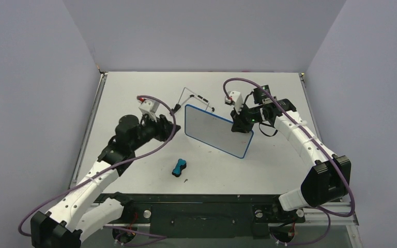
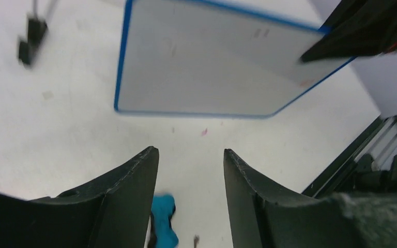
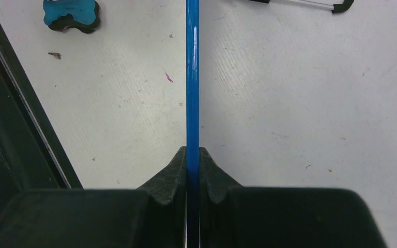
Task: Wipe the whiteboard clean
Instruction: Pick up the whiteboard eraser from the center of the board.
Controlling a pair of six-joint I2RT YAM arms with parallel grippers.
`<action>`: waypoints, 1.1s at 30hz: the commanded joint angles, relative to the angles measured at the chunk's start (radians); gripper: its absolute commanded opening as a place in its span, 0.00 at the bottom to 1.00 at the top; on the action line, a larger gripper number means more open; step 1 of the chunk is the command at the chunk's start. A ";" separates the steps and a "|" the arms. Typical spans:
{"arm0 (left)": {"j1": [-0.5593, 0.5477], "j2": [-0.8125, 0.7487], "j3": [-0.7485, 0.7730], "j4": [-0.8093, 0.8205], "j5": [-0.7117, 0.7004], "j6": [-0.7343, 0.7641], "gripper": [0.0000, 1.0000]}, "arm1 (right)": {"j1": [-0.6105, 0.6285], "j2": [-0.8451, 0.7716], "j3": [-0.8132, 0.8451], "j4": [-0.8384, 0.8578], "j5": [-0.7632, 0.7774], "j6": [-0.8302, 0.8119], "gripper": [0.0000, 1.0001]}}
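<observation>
The whiteboard [image 1: 214, 129] has a thin blue rim and stands tilted on the table, its white face almost blank apart from faint smudges. My right gripper [image 1: 239, 125] is shut on its upper right rim. In the right wrist view the rim [image 3: 192, 77] runs edge-on between the closed right gripper [image 3: 192, 152]. My left gripper [image 1: 174, 125] hovers just left of the board, open with nothing between its fingers. In the left wrist view the board [image 2: 212, 62] lies ahead of the left gripper [image 2: 190, 151].
A small blue-black eraser block [image 1: 180, 167] [image 2: 163, 222] [image 3: 71, 13] lies on the table in front of the board. A silver wire stand [image 1: 194, 96] [image 3: 310, 4] lies behind the board. Grey walls enclose the table on three sides.
</observation>
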 commanded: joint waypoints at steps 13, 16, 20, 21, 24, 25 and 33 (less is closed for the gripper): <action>-0.385 0.517 0.111 -0.443 -0.556 -0.171 0.48 | -0.032 0.003 -0.050 0.011 0.021 0.006 0.00; -0.386 0.545 0.121 -0.427 -0.540 -0.163 0.48 | -0.033 0.003 -0.050 0.009 0.019 0.006 0.00; -0.386 0.562 0.112 -0.406 -0.508 -0.159 0.47 | -0.033 0.006 -0.050 0.010 0.018 0.006 0.00; -0.385 0.565 0.113 -0.407 -0.502 -0.159 0.46 | -0.033 0.006 -0.049 0.009 0.017 0.006 0.00; -0.385 0.578 0.112 -0.406 -0.489 -0.157 0.43 | -0.033 0.006 -0.050 0.009 0.015 0.006 0.00; -0.385 0.581 0.111 -0.406 -0.483 -0.156 0.41 | -0.033 0.006 -0.050 0.010 0.016 0.006 0.00; -0.384 0.600 0.099 -0.398 -0.453 -0.160 0.25 | -0.035 0.004 -0.050 0.009 0.014 0.008 0.00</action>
